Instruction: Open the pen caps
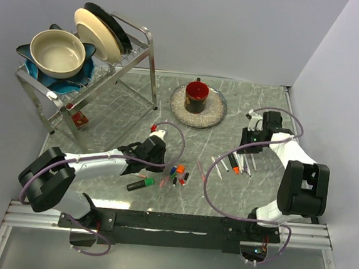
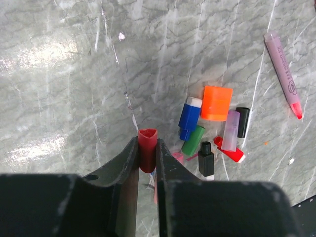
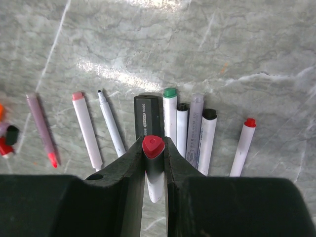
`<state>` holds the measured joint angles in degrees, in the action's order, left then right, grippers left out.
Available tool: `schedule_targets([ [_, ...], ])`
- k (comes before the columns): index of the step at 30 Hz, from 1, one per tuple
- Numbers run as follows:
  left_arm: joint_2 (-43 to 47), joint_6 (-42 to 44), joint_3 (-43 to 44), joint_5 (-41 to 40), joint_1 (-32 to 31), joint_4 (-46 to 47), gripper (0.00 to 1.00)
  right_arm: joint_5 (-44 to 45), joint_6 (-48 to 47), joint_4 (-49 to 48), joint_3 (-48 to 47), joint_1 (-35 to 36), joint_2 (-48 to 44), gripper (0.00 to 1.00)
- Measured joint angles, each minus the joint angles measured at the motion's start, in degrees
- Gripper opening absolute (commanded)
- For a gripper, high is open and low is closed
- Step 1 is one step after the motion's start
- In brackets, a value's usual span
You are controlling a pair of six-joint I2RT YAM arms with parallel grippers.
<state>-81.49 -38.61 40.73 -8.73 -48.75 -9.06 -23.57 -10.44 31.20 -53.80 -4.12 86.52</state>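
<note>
Grey-green marbled stone, glossy and veined with pale scratches, forms the tabletop (image 1: 126, 98). The left hand (image 2: 147, 154) has its dark, flat-sided fingers pressed in on a small red cap (image 2: 147, 139), a stubby plastic tube with a hollow, slightly dented mouth, held above the stone around the middle of the tabletop. Just beside it, toward the near edge, the loose caps (image 1: 177, 174) lie in a tight cluster: a squat orange cap (image 2: 217, 102), a blue cap (image 2: 189, 117) with a white end, a smooth green cap (image 2: 193, 140), a short black cap (image 2: 242, 121) and a frosted lilac cap (image 2: 230, 129) resting across a red one. A slim lilac pen (image 2: 283, 71) with a bare red tip lies apart from them. Toward the right edge, the right hand (image 3: 153, 154) pinches a white pen (image 3: 154, 185) by its dark collar, the pen's rounded-triangular red cap (image 3: 153, 146) sticking out between the fingers. Beyond it a row of pens lies side by side, some touching: a thick black marker (image 3: 147, 117), a green-capped white pen (image 3: 170, 111) and a red-capped white pen (image 3: 244, 145) set a little apart. At the far left corner stands a wire dish rack (image 1: 118, 82).
</note>
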Motion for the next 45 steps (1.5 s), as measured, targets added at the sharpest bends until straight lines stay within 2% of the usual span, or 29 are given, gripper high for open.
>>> schedule_targets([
  [5,-0.3,0.0,0.0,0.1,0.0,0.0,0.21,3.7,-0.9,0.0,-0.2,2.0,1.4,0.16],
  [10,-1.1,0.0,0.0,0.5,0.0,0.0,0.28,6.7,-1.3,0.0,-0.2,2.1,2.8,0.22],
  [15,-1.8,-0.2,0.0,1.0,0.0,0.0,0.33,7.9,-1.6,0.0,-0.3,2.4,3.1,0.31],
  [20,-2.0,-0.7,-0.5,1.6,0.0,0.2,0.34,8.2,-1.9,0.0,-0.5,2.5,3.8,0.39],
  [24,-1.8,-1.3,-0.8,1.5,0.0,0.3,0.37,8.1,-2.1,0.1,-0.5,2.5,3.8,0.41],
  [28,1.5,-1.7,-2.5,1.0,0.0,0.1,0.5,8.1,-2.1,0.1,-0.5,2.5,3.3,0.41],
  [29,3.2,-2.1,-3.1,0.5,0.0,0.2,0.58,8.1,-2.2,0.1,-0.5,2.5,2.6,0.42],
  [34,15.3,-5.9,-7.7,-3.5,0.0,0.7,0.87,5.9,-3.1,0.1,-0.5,2.5,-2.7,0.42],
  [35,17.9,-7.5,-9.0,-4.6,0.0,0.7,0.89,5.2,-3.2,0.1,-0.5,2.5,-3.9,0.42],
  [39,25.9,-16.7,-14.4,-8.3,0.0,-0.5,0.9,3.2,-3.7,0.1,-0.5,2.6,-7.5,0.42],
  [41,28.4,-23.7,-16.4,-10.2,0.0,-3.2,0.81,2.4,-3.9,0.1,-0.5,2.7,-8.3,0.42],
  [45,29.7,-39.2,-16.9,-13.8,0.0,-12.5,0.72,1.4,-4.0,0.1,-0.5,2.7,-8.5,0.42],
])
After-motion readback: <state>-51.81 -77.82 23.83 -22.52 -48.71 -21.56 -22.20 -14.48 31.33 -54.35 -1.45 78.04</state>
